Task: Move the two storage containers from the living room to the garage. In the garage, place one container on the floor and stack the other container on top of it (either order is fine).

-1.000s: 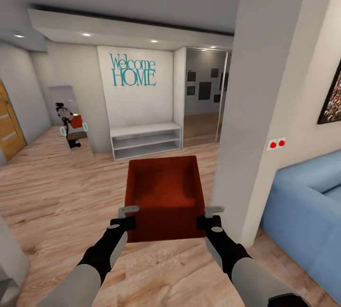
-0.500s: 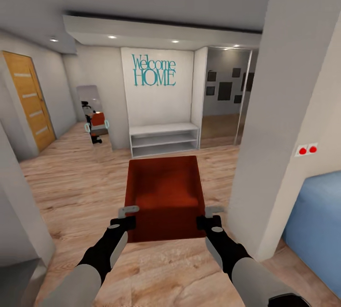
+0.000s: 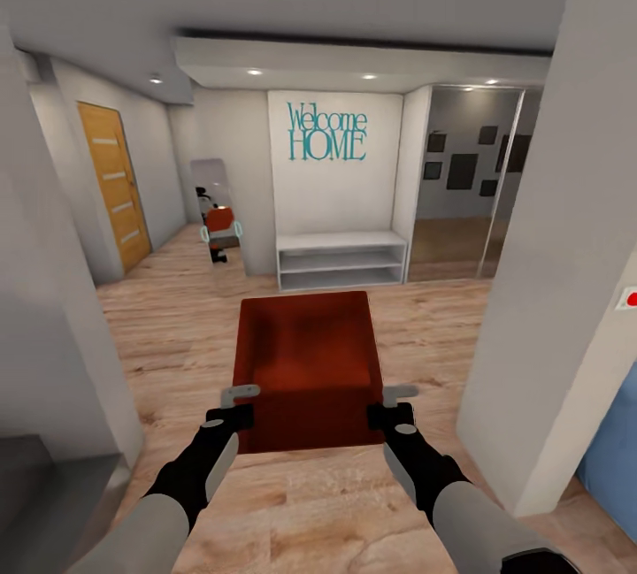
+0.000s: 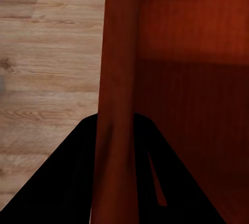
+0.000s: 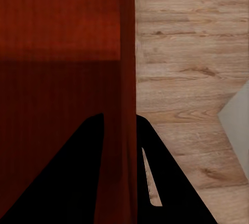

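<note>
Item: orange-red ribbed lidless storage container [image 3: 308,366], carried over wood-plank floor [image 3: 168,335]; left gripper [image 3: 239,404] and right gripper [image 3: 387,404] fingers apparently pinching opposite walls. View has swung leftward (camera turning): transit, garage pending.

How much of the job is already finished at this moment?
Done: one orange-red rectangular storage bin is lifted off the light wood-plank floor. In hand: the left gripper and right gripper each clamp a side wall. Left: reaching the garage, setting it down, then bringing and stacking the second bin.
</note>
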